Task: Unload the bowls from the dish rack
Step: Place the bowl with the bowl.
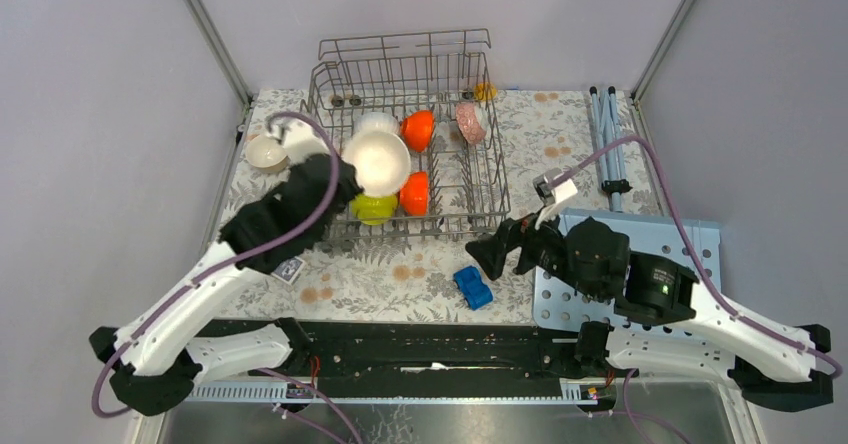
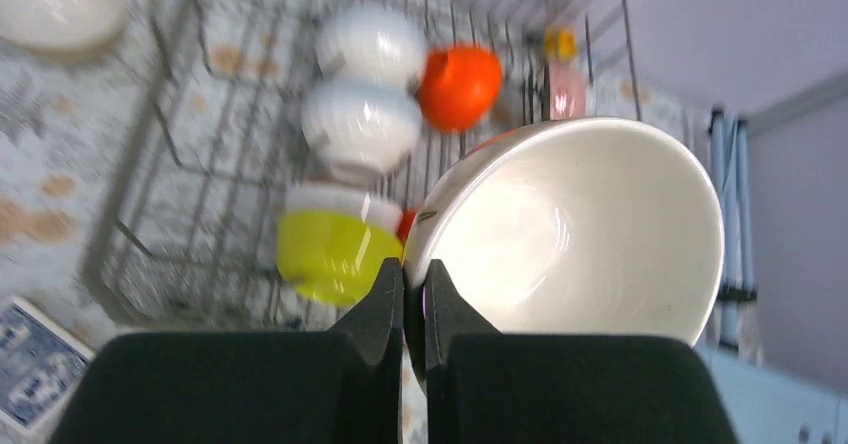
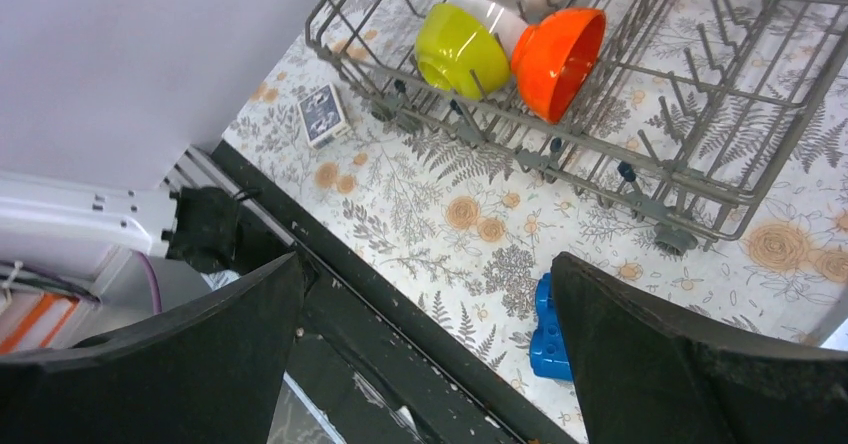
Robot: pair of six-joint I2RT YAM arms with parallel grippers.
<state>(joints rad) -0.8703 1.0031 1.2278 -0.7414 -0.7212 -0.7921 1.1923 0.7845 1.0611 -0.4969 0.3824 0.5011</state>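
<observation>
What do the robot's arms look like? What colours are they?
Both arms have smooth white shells with chunky black joints. The left arm wears a black sleeve near its wrist, and the right arm shows a tiny green light. A purple cable loops along each. The left tool and right tool have black fingers.

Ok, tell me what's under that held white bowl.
Under the large white bowl in the left claw, a yellow-green bowl and an orange bowl peek out in the dish rack. The wrist view adds a smaller white bowl; the rack floor beneath is covered.
</observation>
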